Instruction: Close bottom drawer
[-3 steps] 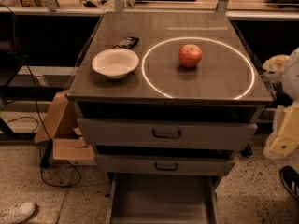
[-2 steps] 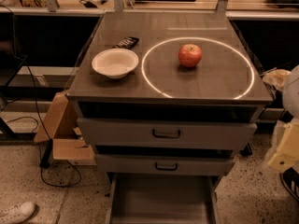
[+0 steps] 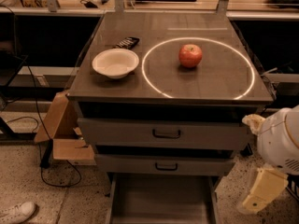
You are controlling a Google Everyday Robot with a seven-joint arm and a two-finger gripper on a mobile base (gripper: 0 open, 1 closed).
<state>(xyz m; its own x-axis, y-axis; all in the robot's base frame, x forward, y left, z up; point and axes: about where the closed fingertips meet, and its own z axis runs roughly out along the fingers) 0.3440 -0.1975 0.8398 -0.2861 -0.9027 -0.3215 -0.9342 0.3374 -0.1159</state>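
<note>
While the bottom drawer stands pulled out at the foot of the cabinet, whose glossy top bears a bowl and an apple, the gripper hangs right of the cabinet over speckled floor, and it is open and empty.

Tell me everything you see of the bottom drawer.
The bottom drawer is pulled out, open, below the middle drawer. It looks like grey metal: a flat tray with thin raised side walls, nothing visible inside. Its front runs off the lower edge of the view. The hand hangs to its right, not touching it.
</note>
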